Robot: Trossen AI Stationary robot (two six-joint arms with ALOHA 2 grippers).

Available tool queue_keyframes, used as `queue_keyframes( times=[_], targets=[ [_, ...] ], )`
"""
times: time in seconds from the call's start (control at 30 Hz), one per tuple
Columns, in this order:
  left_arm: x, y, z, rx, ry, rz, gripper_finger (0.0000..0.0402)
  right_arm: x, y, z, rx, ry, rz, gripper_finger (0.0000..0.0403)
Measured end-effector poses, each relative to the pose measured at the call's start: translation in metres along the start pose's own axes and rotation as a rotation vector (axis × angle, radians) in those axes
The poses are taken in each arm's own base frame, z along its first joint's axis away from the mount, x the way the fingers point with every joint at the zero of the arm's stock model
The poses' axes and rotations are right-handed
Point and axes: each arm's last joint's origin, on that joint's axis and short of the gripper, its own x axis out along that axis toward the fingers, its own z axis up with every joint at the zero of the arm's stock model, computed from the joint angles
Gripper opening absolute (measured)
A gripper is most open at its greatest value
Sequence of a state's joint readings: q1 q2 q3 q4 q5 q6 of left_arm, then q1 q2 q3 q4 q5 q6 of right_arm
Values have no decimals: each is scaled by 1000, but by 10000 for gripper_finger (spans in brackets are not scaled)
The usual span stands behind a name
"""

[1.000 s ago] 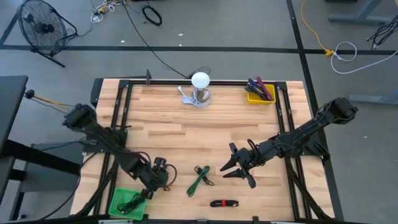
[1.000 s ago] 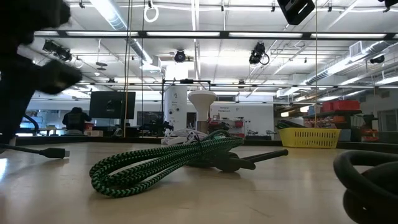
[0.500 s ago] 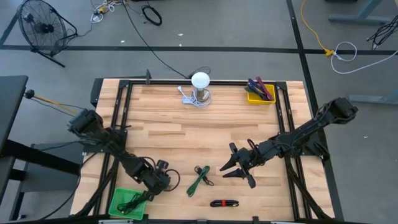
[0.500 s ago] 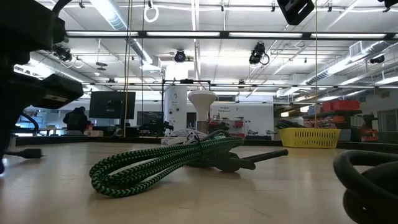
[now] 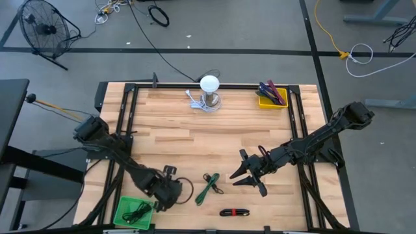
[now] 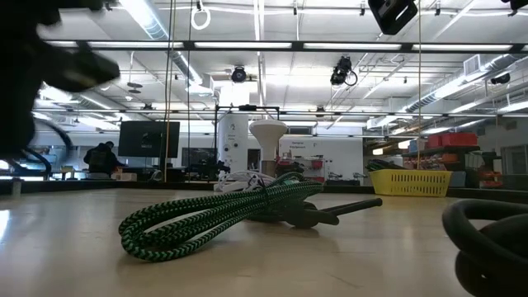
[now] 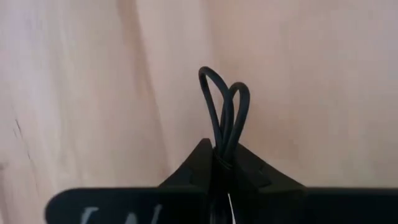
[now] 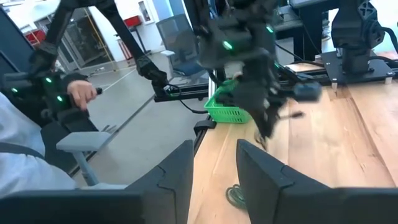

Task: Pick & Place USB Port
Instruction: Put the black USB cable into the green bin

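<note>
Your left hand (image 5: 170,190) pinches a black cable (image 7: 225,112); at its 3 o'clock, your right hand (image 5: 246,177) waits wide.

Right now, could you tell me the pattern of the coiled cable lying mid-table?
Green-and-black braid, clearest in the low view.

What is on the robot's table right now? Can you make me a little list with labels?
left gripper: fingers shut on a black cable, near the green bin
right gripper: fingers open, above the bare wood of the table, holding nothing
green bin: at the table's front left corner, with a cable inside
green braided cable: lying loose between the two grippers
black and red cable: at the front edge
yellow bin: back right corner, with pens or similar inside
white lamp: back middle
</note>
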State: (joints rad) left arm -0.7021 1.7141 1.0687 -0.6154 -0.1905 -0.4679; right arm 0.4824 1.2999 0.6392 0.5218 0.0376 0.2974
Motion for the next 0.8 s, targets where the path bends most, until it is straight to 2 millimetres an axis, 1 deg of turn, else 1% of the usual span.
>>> queue_keyframes(
  times=[0.1, 0.23, 0.3, 0.37, 0.5, 0.6, 0.73, 0.8],
  targets=[
    [-21, -13, 10, -43, -6, -1, 26, 0, 0, -1, 0, 8, -2, 120],
    [-50, -35, 19, -198, -30, -44, 26, 0, 0, -1, 0, 7, -2, 120],
    [-64, -49, 20, -268, -40, -92, 26, 0, 0, -1, 0, 7, -2, 120],
    [-77, -64, 17, -301, -43, -128, 26, 0, 0, -1, 0, 7, -2, 120],
    [-91, -91, -2, -322, 6, -202, 26, 0, 0, -1, 1, 7, -2, 120],
    [-96, -104, -22, -392, 49, -183, 26, 0, 0, -1, 9, 8, -2, 120],
    [-101, -109, -51, -542, 137, -46, 26, 0, 0, -1, 15, 10, -3, 120],
    [-104, -110, -62, -622, 157, 9, 26, 0, 0, -1, 29, 11, -3, 120]
  ],
)
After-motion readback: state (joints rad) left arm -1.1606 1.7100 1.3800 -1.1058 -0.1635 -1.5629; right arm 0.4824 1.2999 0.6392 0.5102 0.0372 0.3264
